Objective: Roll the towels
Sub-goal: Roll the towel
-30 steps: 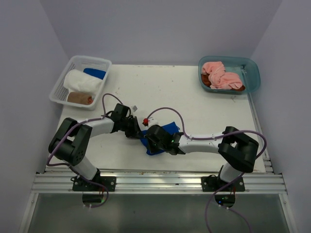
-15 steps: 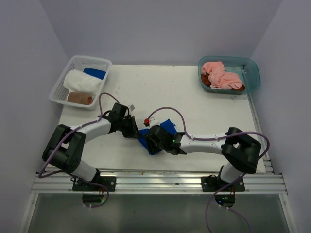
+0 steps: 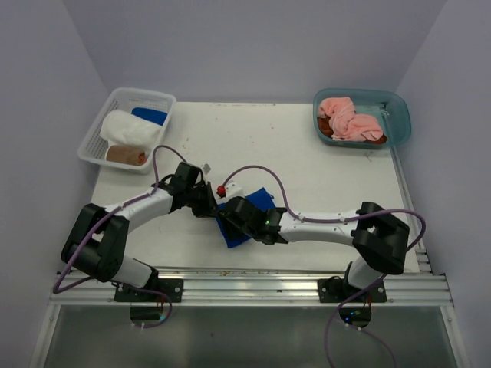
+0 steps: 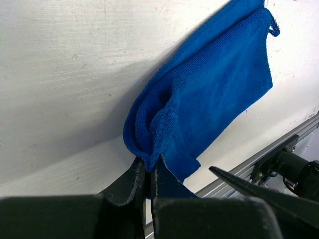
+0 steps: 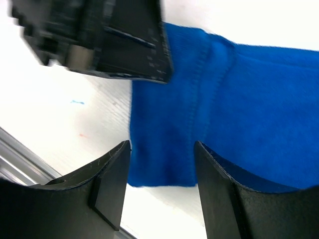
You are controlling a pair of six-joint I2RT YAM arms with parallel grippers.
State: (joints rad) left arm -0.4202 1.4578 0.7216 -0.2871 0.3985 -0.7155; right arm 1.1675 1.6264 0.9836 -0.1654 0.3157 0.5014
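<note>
Left jaws pinch the blue towel (image 4: 214,94) — grip hidden overhead.

- Top view: bright, even, diffuse light. The white table (image 3: 322,176) is nearly blown out, shadows under the arms are faint and soft, and everything is sharp.
- Left wrist view: the towel (image 4: 219,99) is crisp, its weave showing, with a soft grey shadow along its upper-left side. The left gripper (image 4: 147,174) is dark and out of focus.
- Right wrist view: the table is washed to pure white. The left gripper is smeared with blur at upper left, and the right gripper (image 5: 162,149) is dark and soft-edged.
</note>
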